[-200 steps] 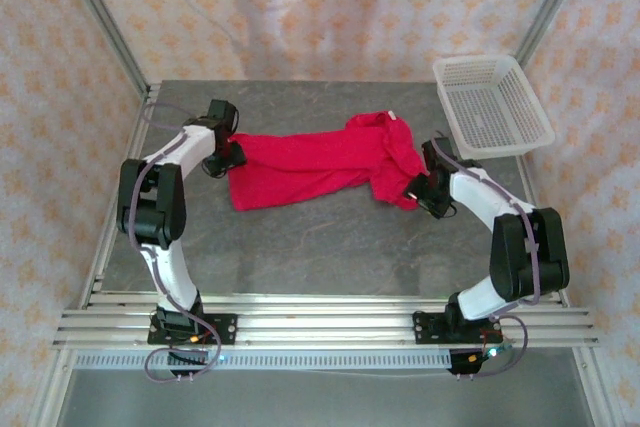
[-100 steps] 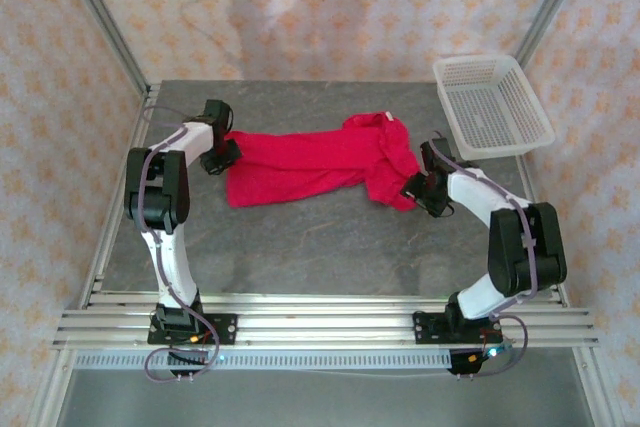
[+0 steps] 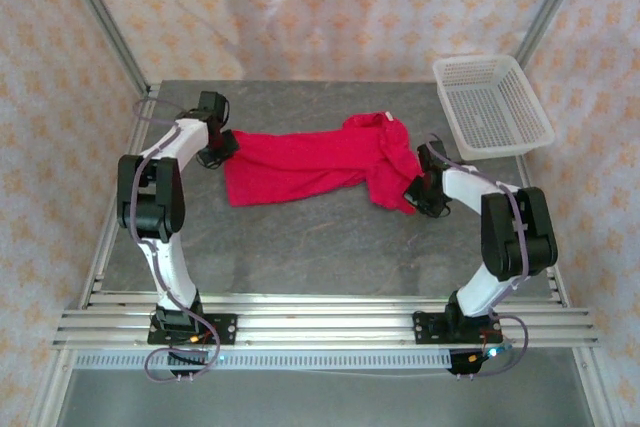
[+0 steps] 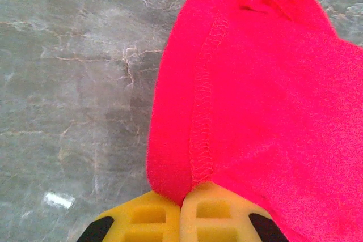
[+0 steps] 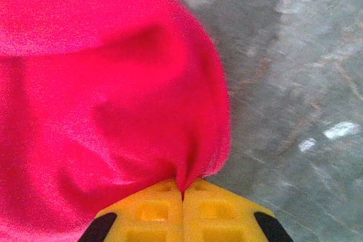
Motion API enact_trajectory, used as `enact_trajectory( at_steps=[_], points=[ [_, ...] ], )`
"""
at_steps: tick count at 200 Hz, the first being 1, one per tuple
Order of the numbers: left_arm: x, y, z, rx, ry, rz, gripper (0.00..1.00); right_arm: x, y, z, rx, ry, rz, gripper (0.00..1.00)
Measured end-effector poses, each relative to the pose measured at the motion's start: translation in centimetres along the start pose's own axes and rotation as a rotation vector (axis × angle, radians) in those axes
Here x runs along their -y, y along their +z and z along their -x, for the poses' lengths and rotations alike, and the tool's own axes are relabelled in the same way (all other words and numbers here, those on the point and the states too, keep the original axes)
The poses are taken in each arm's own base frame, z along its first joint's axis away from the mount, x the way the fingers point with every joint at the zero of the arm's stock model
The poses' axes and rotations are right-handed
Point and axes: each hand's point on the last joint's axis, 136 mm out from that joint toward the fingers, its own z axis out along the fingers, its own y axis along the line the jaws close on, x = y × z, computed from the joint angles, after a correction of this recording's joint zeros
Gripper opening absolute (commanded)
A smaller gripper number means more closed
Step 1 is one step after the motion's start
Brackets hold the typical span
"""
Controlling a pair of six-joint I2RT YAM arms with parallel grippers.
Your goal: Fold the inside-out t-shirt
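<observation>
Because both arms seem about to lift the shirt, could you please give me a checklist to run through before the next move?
1. Left gripper shut on the t-shirt at its seamed edge: ok.
2. Right gripper shut on a fold of cloth: ok.
3. t-shirt lying flat: not ok, it is bunched up near the right gripper.
4. Basket apart from the t-shirt: ok.
5. Single layer in each grip: cannot tell.

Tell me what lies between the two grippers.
The red t-shirt, lying on the table from left gripper to right gripper in the top view; both wrist views show fingers pinching it.
</observation>
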Motion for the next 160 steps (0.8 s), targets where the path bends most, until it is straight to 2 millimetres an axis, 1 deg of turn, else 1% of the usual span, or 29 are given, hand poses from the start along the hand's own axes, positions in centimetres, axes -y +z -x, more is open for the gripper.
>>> enact_trajectory(
  at_steps=[13,22,30,41,56,59,62,66,70,71,75,79,81,84,88,91,94,98,103,106,110,113,129,133,136,139,144,145,160],
  points=[
    [0.1,-1.5,0.5,0.017,0.000,-0.002,0.00,-1.2,-0.8,0.7,0.014,-0.015,0.025,0.00],
    [0.3,-2.7,1.1,0.036,-0.001,-0.006,0.00,-2.3,-1.8,1.4,0.036,-0.025,0.048,0.00],
    [0.4,-4.2,1.7,0.061,-0.003,-0.013,0.00,-3.4,-3.3,2.3,0.065,-0.034,0.073,0.00],
    [0.7,-6.2,2.6,0.096,-0.005,-0.024,0.00,-4.9,-6.2,3.7,0.123,-0.046,0.114,0.00],
    [1.1,-9.7,4.0,0.162,-0.012,-0.052,0.00,-7.1,-11.8,5.9,0.235,-0.064,0.194,0.00],
    [1.2,-10.6,4.3,0.177,-0.014,-0.059,0.00,-7.6,-13.4,6.4,0.268,-0.067,0.217,0.00],
    [1.2,-11.3,4.6,0.190,-0.015,-0.064,0.00,-7.8,-14.3,6.7,0.287,-0.067,0.230,0.00],
    [1.3,-12.6,5.1,0.216,-0.019,-0.074,0.00,-8.4,-16.4,7.2,0.325,-0.072,0.261,0.00],
    [1.3,-13.5,5.4,0.236,-0.021,-0.081,0.00,-8.8,-17.9,7.5,0.353,-0.074,0.283,0.00],
    [1.4,-13.8,5.5,0.241,-0.022,-0.084,0.00,-8.9,-18.7,7.7,0.368,-0.074,0.294,0.00],
    [1.4,-14.8,5.8,0.260,-0.026,-0.093,0.00,-9.2,-20.2,8.0,0.397,-0.073,0.315,0.00],
    [1.4,-16.2,6.2,0.284,-0.029,-0.105,0.00,-9.5,-22.3,8.3,0.433,-0.074,0.342,0.00],
    [1.4,-16.5,6.3,0.291,-0.031,-0.108,0.00,-9.5,-22.9,8.4,0.445,-0.074,0.351,0.00],
    [1.4,-17.4,6.5,0.307,-0.033,-0.116,0.00,-9.7,-24.5,8.6,0.473,-0.074,0.374,0.00],
    [1.4,-18.6,6.8,0.329,-0.038,-0.127,0.00,-9.8,-25.9,8.8,0.498,-0.073,0.390,0.00],
    [1.4,-19.5,7.0,0.346,-0.040,-0.135,0.00,-9.9,-27.5,8.8,0.523,-0.072,0.412,0.00],
    [1.3,-20.3,7.2,0.360,-0.043,-0.142,0.00,-9.9,-28.6,8.9,0.542,-0.069,0.425,0.00],
    [1.2,-21.6,7.4,0.383,-0.048,-0.153,0.00,-9.9,-30.3,9.0,0.571,-0.067,0.449,0.00],
    [1.1,-22.7,7.7,0.405,-0.052,-0.163,0.00,-9.9,-32.0,9.1,0.599,-0.065,0.471,0.00],
    [1.1,-23.7,7.8,0.422,-0.054,-0.171,0.00,-9.8,-33.3,9.0,0.621,-0.063,0.489,0.00],
    [1.0,-24.8,8.0,0.444,-0.059,-0.179,0.00,-9.8,-34.5,9.0,0.641,-0.061,0.503,0.00],
    [0.9,-25.8,8.1,0.463,-0.063,-0.187,0.00,-9.7,-35.9,8.9,0.664,-0.060,0.521,0.00],
    [0.5,-30.4,8.3,0.550,-0.075,-0.232,0.00,-9.2,-40.8,8.3,0.746,-0.056,0.584,0.00],
    [0.4,-31.8,8.2,0.577,-0.077,-0.249,0.00,-8.9,-42.1,8.0,0.768,-0.056,0.601,0.00],
    [0.4,-32.4,8.2,0.588,-0.078,-0.256,0.00,-8.8,-42.9,7.8,0.780,-0.056,0.613,0.00],
    [0.2,-33.6,8.0,0.610,-0.080,-0.271,0.00,-8.6,-43.7,7.6,0.796,-0.054,0.624,0.00],
    [0.1,-34.8,7.8,0.632,-0.082,-0.286,0.00,-8.3,-45.0,7.3,0.818,-0.052,0.640,0.00],
    [0.0,-35.3,7.7,0.641,-0.083,-0.293,0.00,-8.2,-45.4,7.2,0.825,-0.052,0.645,0.00],
    [-0.7,-39.4,6.3,0.714,-0.086,-0.353,0.00,-6.9,-49.1,6.0,0.892,-0.045,0.689,0.00]
  ],
)
